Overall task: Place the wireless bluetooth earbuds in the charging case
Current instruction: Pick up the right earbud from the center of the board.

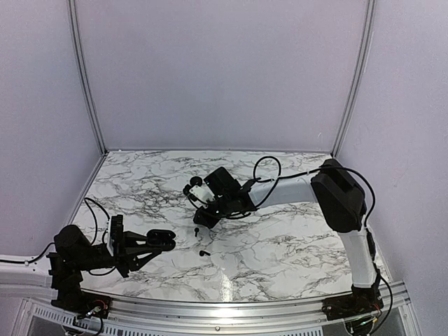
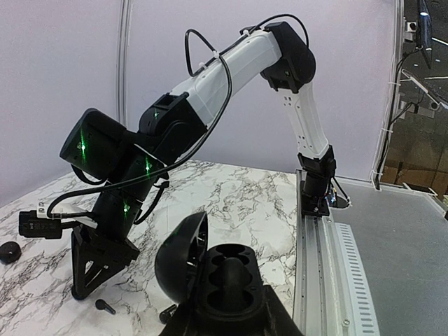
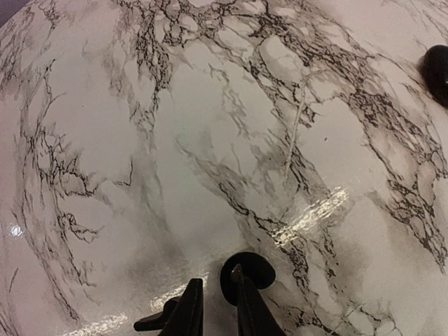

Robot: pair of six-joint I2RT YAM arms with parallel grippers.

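The black charging case is open, its lid swung left and its sockets empty. My left gripper is shut on its base and holds it raised at the table's near left. One tiny black earbud lies just under my right gripper. Another earbud lies nearer, beside the case. In the right wrist view my right gripper hovers low with its jaws narrowly apart and bare table between them. A stemmed earbud lies left of the fingers. A black round disc lies right of them.
A larger black pebble lies on the marble table beyond the right gripper; it also shows at the far left of the left wrist view. The right arm stretches across the table's middle. A metal rail runs along the near edge.
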